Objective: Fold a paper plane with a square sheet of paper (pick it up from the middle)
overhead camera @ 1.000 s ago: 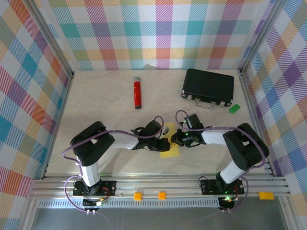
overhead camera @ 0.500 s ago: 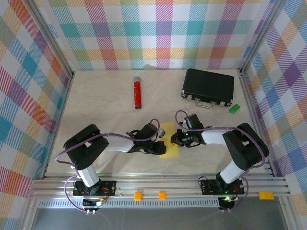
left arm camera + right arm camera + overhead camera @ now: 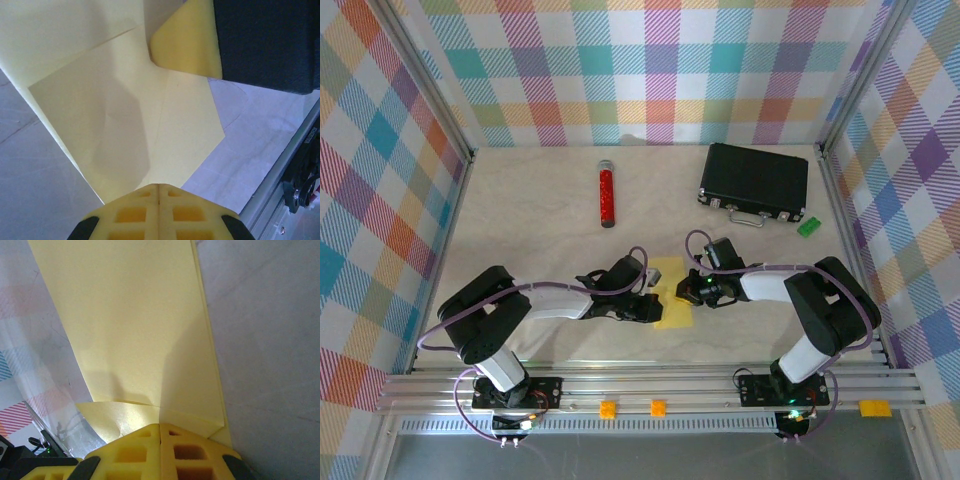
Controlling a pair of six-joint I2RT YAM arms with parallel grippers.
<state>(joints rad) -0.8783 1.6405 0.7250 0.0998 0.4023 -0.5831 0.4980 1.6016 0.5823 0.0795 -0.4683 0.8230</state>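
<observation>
Since a second ago, the left arm's elbow has swung out toward the near-left. The left gripper [image 3: 652, 308] has backed a little off the square sheet of paper [image 3: 672, 290], so more yellow shows. The right gripper [image 3: 689, 292] has barely shifted.

Sheet: lies mostly flat on the table [image 3: 540, 235], directly between the two sets of fingertips. It is part-folded, with creases and a doubled layer.

Left wrist view: the sheet [image 3: 125, 125] spreads ahead of the fingertips and narrows to a point that runs right up to them. The left gripper [image 3: 159, 188] has its yellow pads pressed together, with no gap at the seam. Can't tell whether any paper is caught there. Ahead and to the right of the tips, the right gripper's yellow finger sticks out from its black body.

Right wrist view: the sheet [image 3: 135, 330] stretches straight ahead of the tips. The right gripper [image 3: 160, 428] has its pads closed, nipping the sheet's near edge. A small flap [image 3: 117, 417] curls up just left of the tips.

Further out, all well apart from both sets of fingers: a red cylinder [image 3: 607, 195] beyond the left fingers, a black case [image 3: 754, 180] beyond the right fingers, and a green block [image 3: 808, 227] just beside the case.
</observation>
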